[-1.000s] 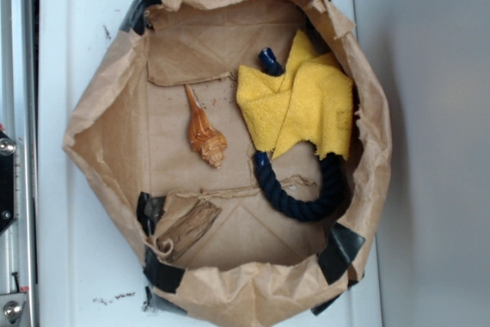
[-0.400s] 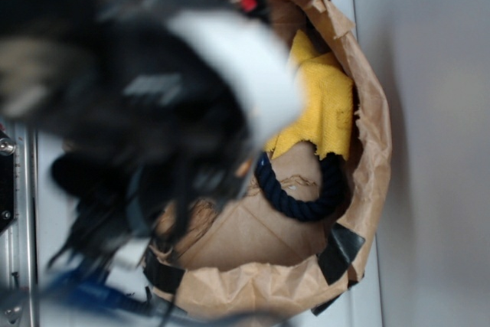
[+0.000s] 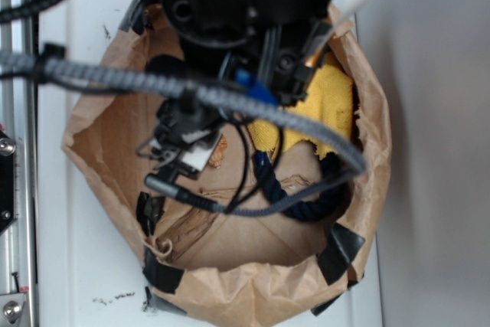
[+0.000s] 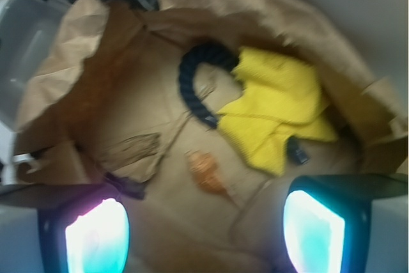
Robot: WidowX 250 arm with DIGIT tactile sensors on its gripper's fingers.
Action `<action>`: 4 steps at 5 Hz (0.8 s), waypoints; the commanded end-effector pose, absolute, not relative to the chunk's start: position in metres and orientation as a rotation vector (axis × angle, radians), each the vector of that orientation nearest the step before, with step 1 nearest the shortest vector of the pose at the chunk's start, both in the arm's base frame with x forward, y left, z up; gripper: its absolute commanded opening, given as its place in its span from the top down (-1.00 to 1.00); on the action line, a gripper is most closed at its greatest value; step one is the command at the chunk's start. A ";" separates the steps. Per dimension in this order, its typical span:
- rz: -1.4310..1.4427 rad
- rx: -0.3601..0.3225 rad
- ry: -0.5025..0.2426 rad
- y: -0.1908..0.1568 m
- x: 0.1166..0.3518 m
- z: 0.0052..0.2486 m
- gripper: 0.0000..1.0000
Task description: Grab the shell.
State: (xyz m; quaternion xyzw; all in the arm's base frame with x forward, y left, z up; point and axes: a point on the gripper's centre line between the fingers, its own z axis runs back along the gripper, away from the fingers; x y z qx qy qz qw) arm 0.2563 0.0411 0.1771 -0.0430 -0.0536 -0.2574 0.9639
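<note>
orange-tan and small, the shell [image 4: 206, 169] is seen lying flat on the floor of the brown paper bag [image 4: 77, 62], near the middle of that floor, with its thin spike pointing toward the camera in the wrist view. in the exterior view it is almost wholly hidden under the arm and cables. the gripper [image 4: 204, 225] is held above the bag with its two fingers [image 4: 97, 234] spread wide, nothing between them, and the shell is framed roughly midway between the pads but ahead of them.

the step in hand is judged to be the approach before descent. it would be done well if the jaws were brought forward until the bulbous body, not the spike, sits between the pads, and if they were closed across the body's short width; a pinch on the spike would likely slip or tip the shell.

room is limited. the yellow cloth [image 4: 281, 110] lies just beside the shell toward one side wall, with the dark rope [image 4: 192, 87] looping out from under it; a torn cardboard flap [image 4: 131, 151] lies on the other side. the bag's crumpled rim stands up all round, so a straight vertical descent is judged safest, and the cables [image 3: 207, 97] hanging low over the rim could snag it.
</note>
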 end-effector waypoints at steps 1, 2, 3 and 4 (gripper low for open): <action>-0.511 -0.065 -0.144 0.042 0.256 0.187 -1.00; -0.511 -0.065 -0.144 0.042 0.256 0.187 -1.00; -0.560 -0.070 -0.147 0.042 0.262 0.161 -1.00; -0.618 -0.022 -0.155 0.046 0.255 0.142 -1.00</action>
